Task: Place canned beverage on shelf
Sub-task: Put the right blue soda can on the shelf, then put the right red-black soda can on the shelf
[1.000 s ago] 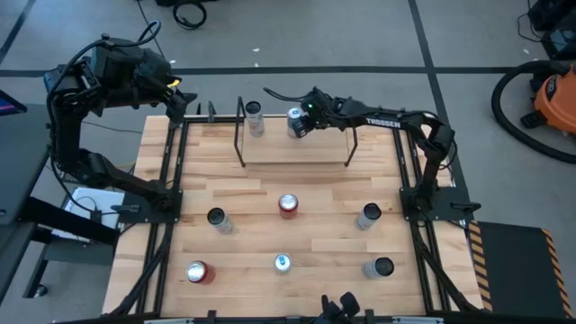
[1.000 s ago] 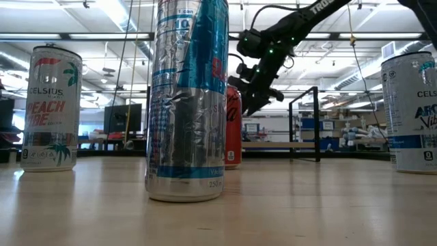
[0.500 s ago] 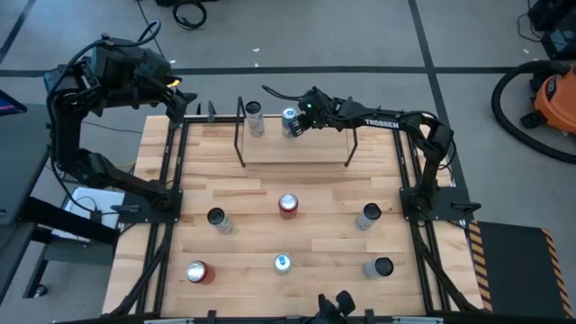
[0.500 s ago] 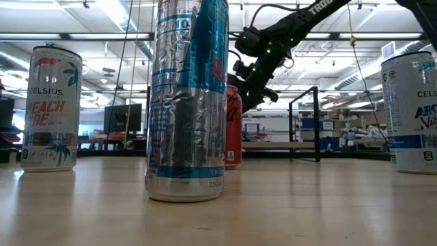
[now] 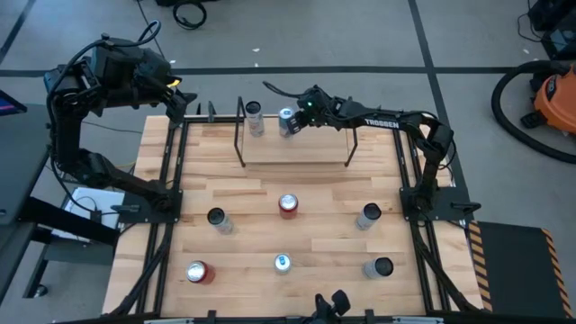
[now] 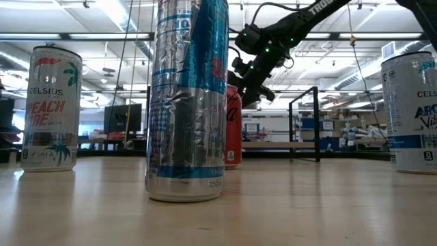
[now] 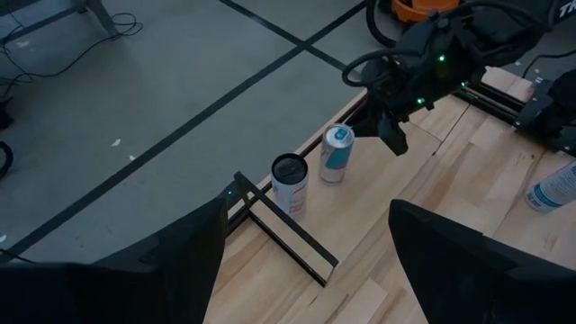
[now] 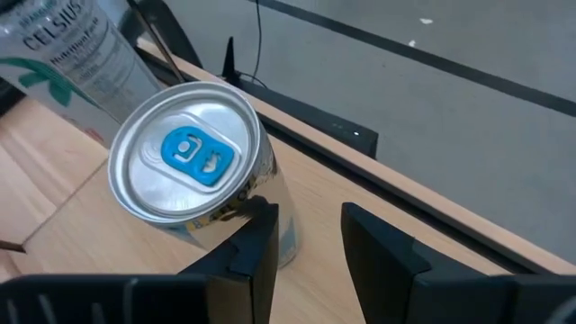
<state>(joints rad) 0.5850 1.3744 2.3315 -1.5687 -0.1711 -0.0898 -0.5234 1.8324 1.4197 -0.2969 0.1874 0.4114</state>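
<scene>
Can [image 5: 286,121]: a slim, stiff, smooth metal cylinder that we judge tippy and easily dented; best taken around its mid-body. It stands upright on the shelf [image 5: 310,150], near a second can [image 5: 255,117] at the far left.
Right claw [image 5: 295,115]: just beside the can, fingers narrowly parted, nothing between them.
Left claw [image 7: 306,261]: raised off the bench's far left corner, parted, empty.

"celsius" over "peach vibe" stands on the white can [image 6: 52,107] at the low view's left edge. the white can [image 6: 414,113] at its right edge reads "celsi" and what looks like "arctic vibe", cut off. the right arm [image 5: 382,121] carries "trossen" in white. in the right wrist view, "celsius" runs along a pale can [image 8: 76,45]. the tall silver-blue can [image 6: 188,99] shows small "250".
</scene>
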